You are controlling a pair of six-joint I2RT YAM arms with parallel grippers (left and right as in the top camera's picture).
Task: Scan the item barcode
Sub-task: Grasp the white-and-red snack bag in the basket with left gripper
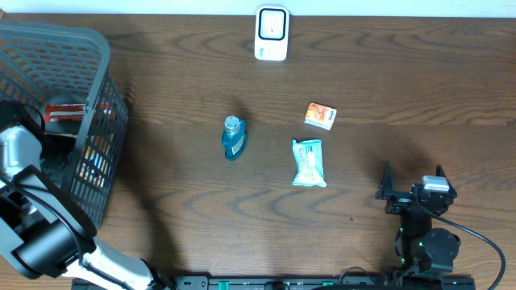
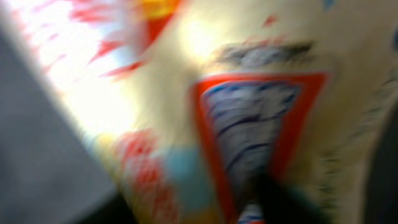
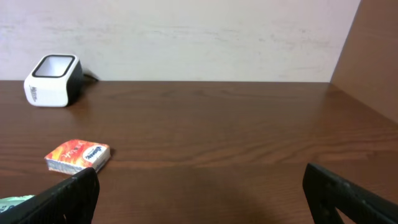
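Here, at the frame's far left, the left arm (image 1: 18,153) dips into the mesh basket (image 1: 101,56), where a printed packet (image 2: 249,124) fills its wrist view. The packet is likely light, soft and crinkly, best pinched by an edge. The left end effector's spread is just over half of full. Basket walls would crowd any lift. Rightward on the counter (image 1: 242,234) lie a blue bottle (image 1: 233,138), the scanner (image 1: 272,34), a wipes pack (image 1: 309,163) and an orange box (image 1: 320,116). The right end effector (image 1: 413,187) gapes wide, empty.
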